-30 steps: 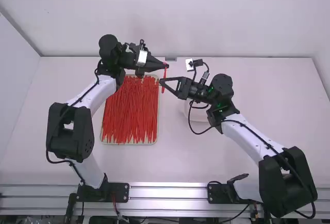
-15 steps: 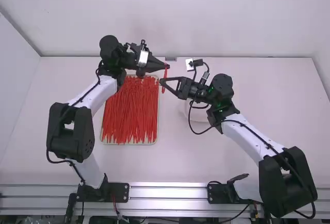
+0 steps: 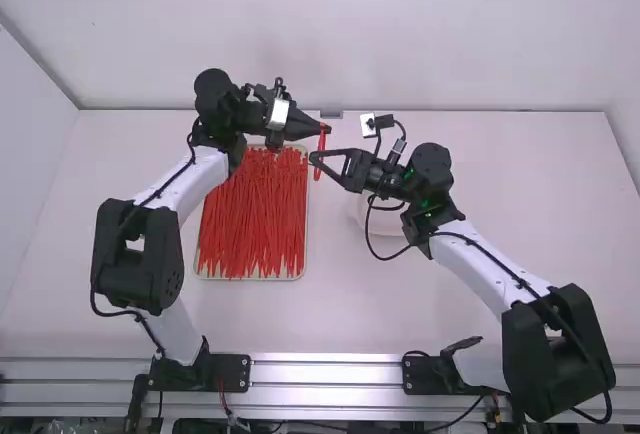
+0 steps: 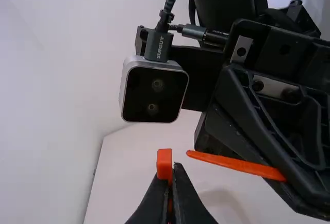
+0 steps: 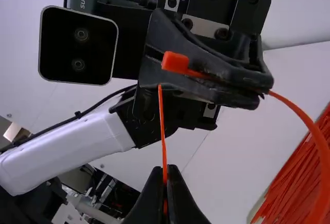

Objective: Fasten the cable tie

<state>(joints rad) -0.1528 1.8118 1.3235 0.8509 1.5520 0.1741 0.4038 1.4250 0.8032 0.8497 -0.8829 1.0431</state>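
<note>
Hangs in the air between the two arms, just right of the far end of the tray (image 3: 250, 277), as one red cable tie (image 3: 320, 150). Pinched at the square head by the left gripper (image 4: 170, 171), closed tight on it. Pinched on the thin strap, near the tail, by the right gripper (image 5: 165, 171), also fully closed. Bent into an open loop between these two holds, with the tail aimed toward the head.

Judged as almost weightless, so needs no strong force. Bends easily along the strap but springs back, so asks for a firm grip at both ends. Judged also as smooth plastic, a little slippery; could slide or twist in the grip. Better to take the head by its flat sides, leaving the slot free, and to take the strap just behind the tip, keeping that short end stiff enough for pushing in. Hard to tell from here about the tip: already in the slot, or just beside it.

As for writing: pale lettering along the grey plug (image 4: 154, 46) above the wrist camera (image 4: 153, 96), not read off here. On the held tie and on the many loose ties (image 3: 255, 214) in the tray, no print found.
</note>
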